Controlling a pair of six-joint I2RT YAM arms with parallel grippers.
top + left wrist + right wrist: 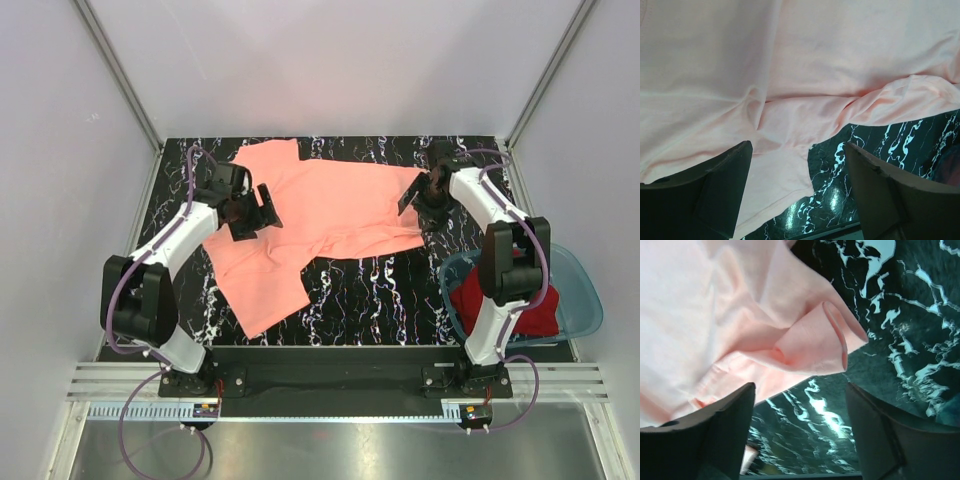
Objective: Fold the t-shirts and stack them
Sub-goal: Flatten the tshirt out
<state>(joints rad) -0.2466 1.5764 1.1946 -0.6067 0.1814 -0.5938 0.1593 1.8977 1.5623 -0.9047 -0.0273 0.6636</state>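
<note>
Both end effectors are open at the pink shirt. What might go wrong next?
The right end effector hangs open beside a doubled-over edge of the salmon-pink shirt; it may pinch only one layer. The left end effector sits over a rumpled crease, so a fold could lock in wrinkles. The right arm's elbow is close to the blue basin and might nudge it.

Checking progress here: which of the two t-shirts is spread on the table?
The salmon-pink t-shirt, lying open on the dark marbled table; the dark red t-shirt sits bunched in the blue basin at the right.
</note>
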